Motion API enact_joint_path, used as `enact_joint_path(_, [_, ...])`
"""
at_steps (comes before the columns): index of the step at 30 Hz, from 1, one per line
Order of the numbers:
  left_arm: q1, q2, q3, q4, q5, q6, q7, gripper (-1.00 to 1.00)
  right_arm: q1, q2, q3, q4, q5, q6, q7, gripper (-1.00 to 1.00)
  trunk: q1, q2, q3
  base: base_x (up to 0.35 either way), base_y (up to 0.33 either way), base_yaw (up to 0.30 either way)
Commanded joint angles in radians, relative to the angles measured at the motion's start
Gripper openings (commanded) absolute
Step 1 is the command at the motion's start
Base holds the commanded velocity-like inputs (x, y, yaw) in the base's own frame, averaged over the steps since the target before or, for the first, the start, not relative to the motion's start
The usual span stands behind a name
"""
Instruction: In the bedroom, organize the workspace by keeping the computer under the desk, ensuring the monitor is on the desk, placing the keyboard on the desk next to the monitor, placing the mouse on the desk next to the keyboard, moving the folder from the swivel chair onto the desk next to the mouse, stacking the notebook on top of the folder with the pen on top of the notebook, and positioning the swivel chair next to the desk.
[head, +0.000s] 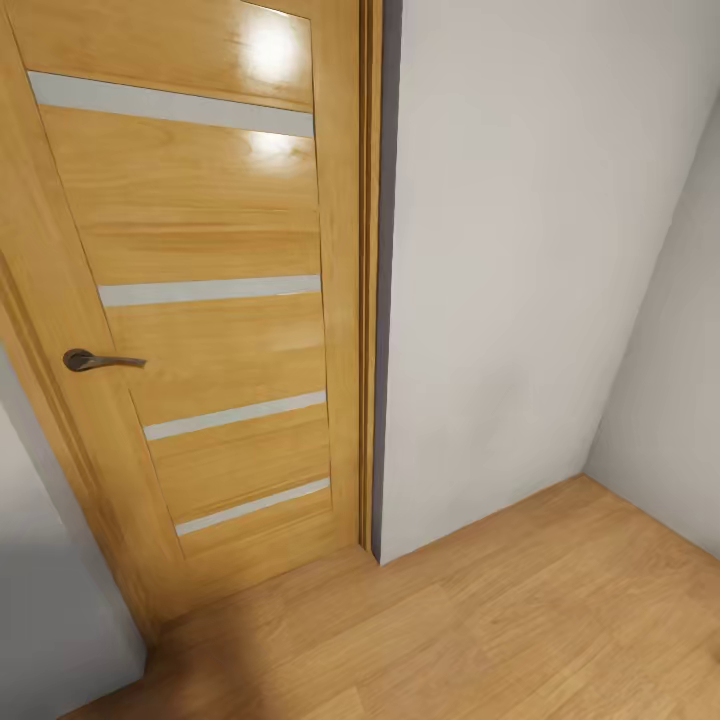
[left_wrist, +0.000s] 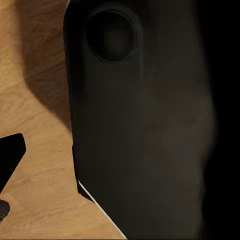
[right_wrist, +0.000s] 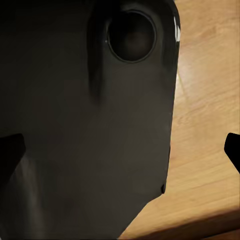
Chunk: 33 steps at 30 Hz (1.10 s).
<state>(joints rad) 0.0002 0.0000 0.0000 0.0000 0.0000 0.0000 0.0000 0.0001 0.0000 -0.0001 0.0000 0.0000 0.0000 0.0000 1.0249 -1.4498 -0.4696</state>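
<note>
I face a corner of the bedroom with a shut oak door (head: 200, 300) and a grey wall (head: 520, 250). The desk, computer, monitor, keyboard, mouse, folder, notebook, pen and swivel chair are out of view. In the right wrist view my right gripper (right_wrist: 121, 147) is open, with one black fingertip (right_wrist: 10, 150) at each side edge and nothing between them. In the left wrist view my left gripper (left_wrist: 120, 155) has one black fingertip (left_wrist: 10, 160) at the edge, set wide; the other is lost in darkness. Both hang over a dark rounded part of my own body (left_wrist: 145, 130).
The door has frosted horizontal strips and a dark lever handle (head: 95, 360). Light oak plank floor (head: 500, 620) runs along the foot of the walls. A second grey wall (head: 680, 400) closes the corner on the right.
</note>
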Motion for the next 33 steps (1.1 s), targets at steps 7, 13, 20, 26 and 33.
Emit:
enact_joint_path(7, [0.0,-0.034,-0.001,-0.02,-0.001,-0.003,-0.003,1.0,-0.027,0.022,-0.003,-0.005,0.005,-0.008,0.0,1.0,-0.015,0.028,0.012,0.0,0.0,0.0])
enact_joint_path(13, [0.0,-0.052,-0.001,-0.021,-0.002,-0.003,0.001,1.0,-0.037,0.019,-0.003,-0.005,0.005,-0.008,0.0,1.0,-0.015,0.028,0.012,0.0,0.0,0.0])
enact_joint_path(20, [0.0,-0.054,-0.001,-0.021,0.0,-0.004,0.005,1.0,-0.038,0.018,-0.012,-0.005,0.0,-0.008,-0.002,1.0,-0.019,0.035,0.015,0.0,0.0,0.0])
enact_joint_path(26, [0.0,-0.053,0.0,-0.021,0.0,-0.003,0.007,1.0,-0.038,0.018,-0.012,-0.005,0.0,-0.008,-0.003,1.0,-0.042,0.077,0.034,0.0,0.0,0.052])
enact_joint_path(33, [0.0,-0.052,0.001,-0.021,0.001,-0.004,0.008,1.0,-0.038,0.018,-0.013,-0.005,-0.001,-0.044,-0.003,1.0,-0.069,0.126,0.058,0.0,0.0,0.191])
